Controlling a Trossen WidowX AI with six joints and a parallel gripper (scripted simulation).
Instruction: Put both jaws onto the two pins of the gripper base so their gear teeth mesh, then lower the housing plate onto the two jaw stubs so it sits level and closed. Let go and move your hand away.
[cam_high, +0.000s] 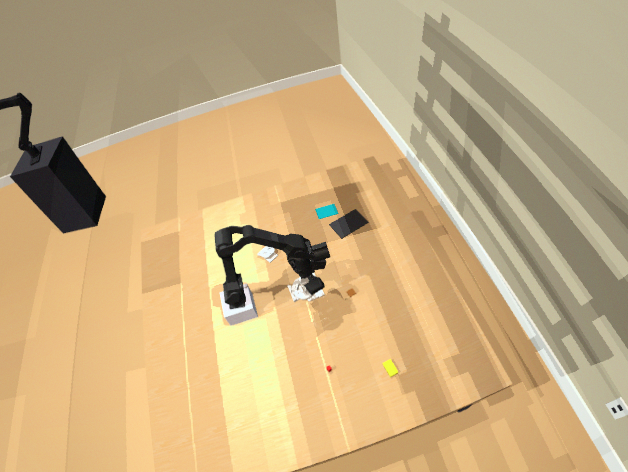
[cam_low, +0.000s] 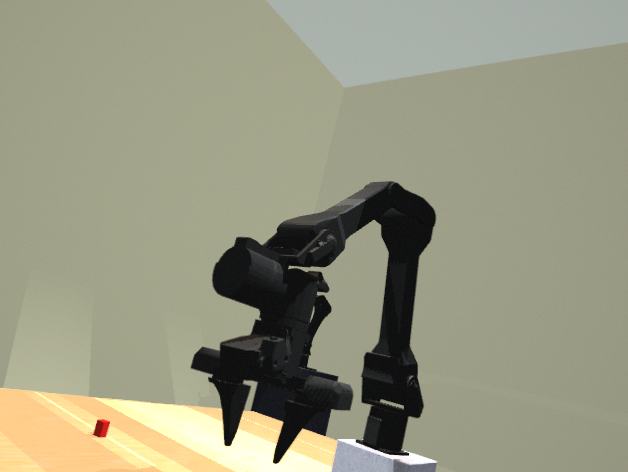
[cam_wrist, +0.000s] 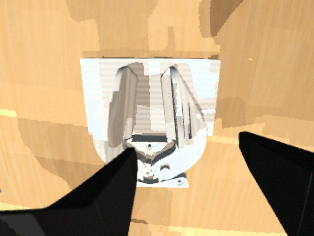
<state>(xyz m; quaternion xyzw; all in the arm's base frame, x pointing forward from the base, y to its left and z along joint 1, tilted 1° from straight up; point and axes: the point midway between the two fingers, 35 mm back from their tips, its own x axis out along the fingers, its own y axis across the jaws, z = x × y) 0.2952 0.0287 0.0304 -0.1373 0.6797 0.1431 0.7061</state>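
The white gripper base lies flat below my gripper, its straight edge at the top of the wrist view. Two long pale jaws, a left one and a right one, lie roughly side by side over it. Their rear ends meet near a small holed part at the rounded end; whether the gear teeth mesh cannot be told. A separate white piece, apparently the housing plate, lies nearer the arm's elbow. My gripper is open and empty, above the base's rounded end, its fingertips apart.
A cyan block and a black slab lie beyond the gripper. A small brown block lies right of the base. A red cube and a yellow block lie farther off.
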